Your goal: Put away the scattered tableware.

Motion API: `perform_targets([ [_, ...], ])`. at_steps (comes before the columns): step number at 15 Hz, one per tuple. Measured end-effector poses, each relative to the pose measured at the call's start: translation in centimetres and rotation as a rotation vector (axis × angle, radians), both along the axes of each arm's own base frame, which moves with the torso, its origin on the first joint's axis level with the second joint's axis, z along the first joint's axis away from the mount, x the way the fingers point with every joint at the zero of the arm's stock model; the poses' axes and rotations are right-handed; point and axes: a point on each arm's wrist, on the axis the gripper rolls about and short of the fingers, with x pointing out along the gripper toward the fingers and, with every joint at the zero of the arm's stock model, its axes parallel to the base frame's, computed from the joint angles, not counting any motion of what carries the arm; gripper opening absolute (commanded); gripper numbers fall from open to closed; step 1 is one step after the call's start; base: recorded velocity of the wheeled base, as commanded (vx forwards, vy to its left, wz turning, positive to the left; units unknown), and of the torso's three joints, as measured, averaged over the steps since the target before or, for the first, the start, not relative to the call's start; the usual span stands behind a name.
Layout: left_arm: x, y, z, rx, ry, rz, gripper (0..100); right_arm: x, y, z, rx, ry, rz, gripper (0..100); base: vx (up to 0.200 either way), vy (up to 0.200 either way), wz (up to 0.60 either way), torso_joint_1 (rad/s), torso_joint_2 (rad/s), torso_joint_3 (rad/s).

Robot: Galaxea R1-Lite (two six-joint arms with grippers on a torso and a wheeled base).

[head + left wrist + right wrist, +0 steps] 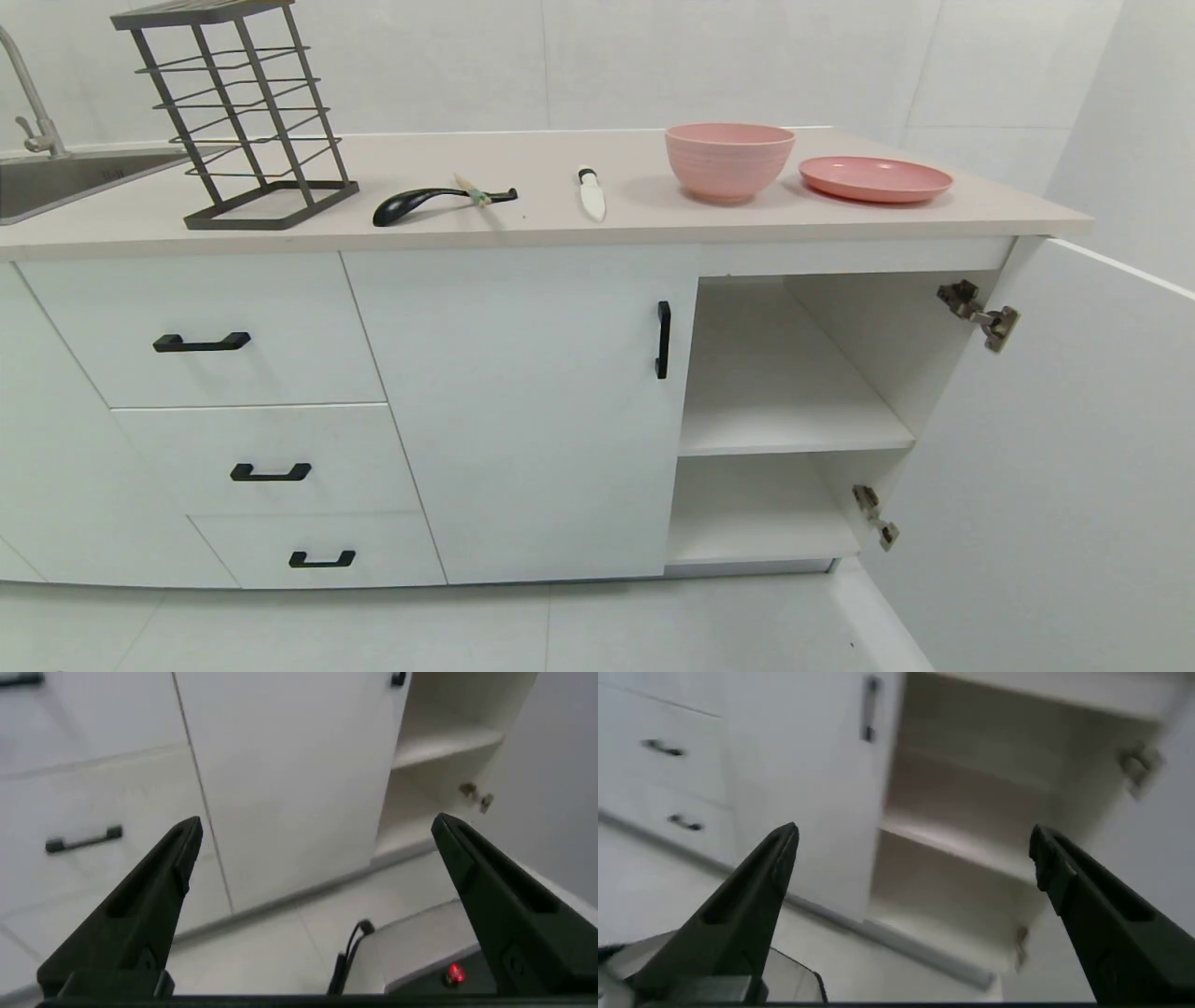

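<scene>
Bowl [729, 161], plate [875, 177] and spoon [411, 203] lie on the bench [541, 154], well apart from left gripper [318, 826] and right gripper [915, 833], both spread wide, held low facing the cabinet [523, 411].

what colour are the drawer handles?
Black. The drawer handles contrast with the white cabinet fronts, clearest in the head view.

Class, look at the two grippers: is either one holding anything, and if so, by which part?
Nothing is held. The left gripper and the right gripper both have their jaws wide open and empty.
</scene>
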Motion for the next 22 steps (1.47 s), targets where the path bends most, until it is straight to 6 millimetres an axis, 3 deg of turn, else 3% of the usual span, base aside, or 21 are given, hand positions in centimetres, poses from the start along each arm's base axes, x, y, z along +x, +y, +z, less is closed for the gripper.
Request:
perform_targets([
  [4,0.04,0.04,-0.33,0.035,0.02,0.108,100,0.07,-0.39,-0.16,0.028,0.021,-0.18,100,0.0,0.0,0.0,0.0,0.0,0.0],
  [9,-0.44,0.08,-0.86,0.021,-0.003,0.337,100,0.09,-0.47,-0.21,0.032,0.023,-0.215,100,0.0,0.0,0.0,0.0,0.0,0.0],
  [12,-0.57,0.09,-0.9,0.027,-0.021,0.351,100,0.12,-0.69,-0.62,0.067,0.067,-0.315,100,0.0,0.0,0.0,0.0,0.0,0.0],
  [19,-0.58,0.07,-0.91,0.008,-0.018,0.342,100,0.13,-0.7,-0.68,0.115,0.083,-0.315,100,0.0,0.0,0.0,0.0,0.0,0.0],
  [22,-0.58,0.08,-0.92,-0.015,-0.012,0.344,100,0.13,-0.7,-0.67,0.116,0.083,-0.315,100,0.0,-0.2,0.0,0.002,0.0,0.004],
])
